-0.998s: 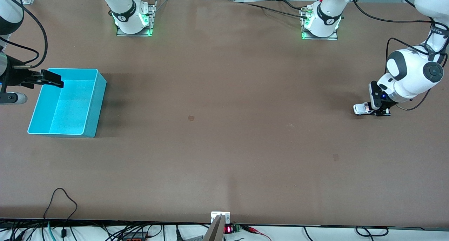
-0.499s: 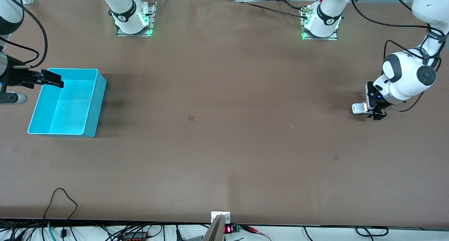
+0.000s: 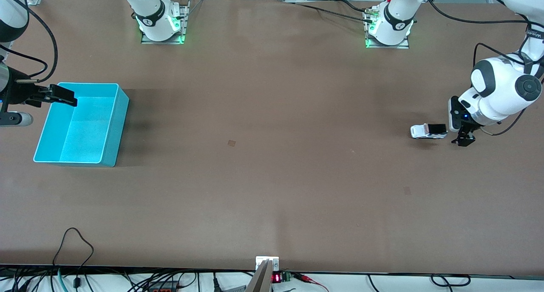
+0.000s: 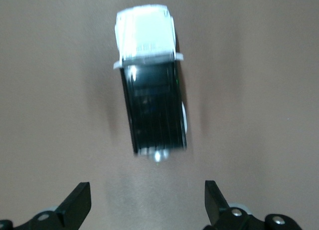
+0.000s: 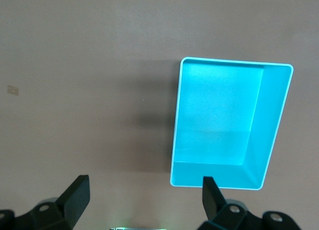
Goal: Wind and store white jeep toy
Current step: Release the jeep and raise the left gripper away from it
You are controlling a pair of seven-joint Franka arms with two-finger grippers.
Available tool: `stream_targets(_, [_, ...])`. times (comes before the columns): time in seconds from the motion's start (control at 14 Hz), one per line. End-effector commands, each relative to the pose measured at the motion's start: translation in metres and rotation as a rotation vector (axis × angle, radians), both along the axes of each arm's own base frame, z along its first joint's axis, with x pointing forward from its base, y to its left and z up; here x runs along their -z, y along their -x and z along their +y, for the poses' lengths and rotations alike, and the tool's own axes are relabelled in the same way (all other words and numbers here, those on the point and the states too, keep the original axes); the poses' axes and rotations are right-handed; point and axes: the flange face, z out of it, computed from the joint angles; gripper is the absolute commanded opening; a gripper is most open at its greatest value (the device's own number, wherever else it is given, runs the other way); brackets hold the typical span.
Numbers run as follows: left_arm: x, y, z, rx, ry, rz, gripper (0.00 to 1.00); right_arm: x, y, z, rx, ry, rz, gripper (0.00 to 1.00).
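The white jeep toy (image 3: 428, 131), white with a black roof, stands on the table at the left arm's end. It also shows in the left wrist view (image 4: 151, 108), free and apart from the fingers. My left gripper (image 3: 464, 137) is open and empty, right beside the jeep on the side toward the left arm's end. The cyan bin (image 3: 80, 124) sits empty at the right arm's end and shows in the right wrist view (image 5: 227, 124). My right gripper (image 3: 59, 95) is open and empty, up over the bin's rim, waiting.
The two arm bases (image 3: 160, 24) (image 3: 389, 26) stand along the table's edge farthest from the front camera. Cables (image 3: 72, 249) and a small device (image 3: 267, 266) lie along the nearest edge. The brown table (image 3: 272, 156) stretches bare between jeep and bin.
My left gripper has opened and let go of the jeep. The jeep has rolled away from it toward the right arm's end. The right arm has not moved.
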Motion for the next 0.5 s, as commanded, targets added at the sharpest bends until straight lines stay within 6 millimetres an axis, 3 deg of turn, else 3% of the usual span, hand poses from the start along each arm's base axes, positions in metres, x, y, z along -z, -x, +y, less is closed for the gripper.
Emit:
stream_targets(0.0, [-0.02, -0.008, -0.026, 0.072, -0.014, -0.008, 1.0, -0.004, 0.007, 0.001, -0.011, -0.003, 0.001, 1.0])
stream_targets(0.43, [-0.049, -0.034, -0.102, 0.141, -0.01, -0.034, 1.0, -0.004, 0.007, 0.001, -0.01, -0.002, 0.003, 1.0])
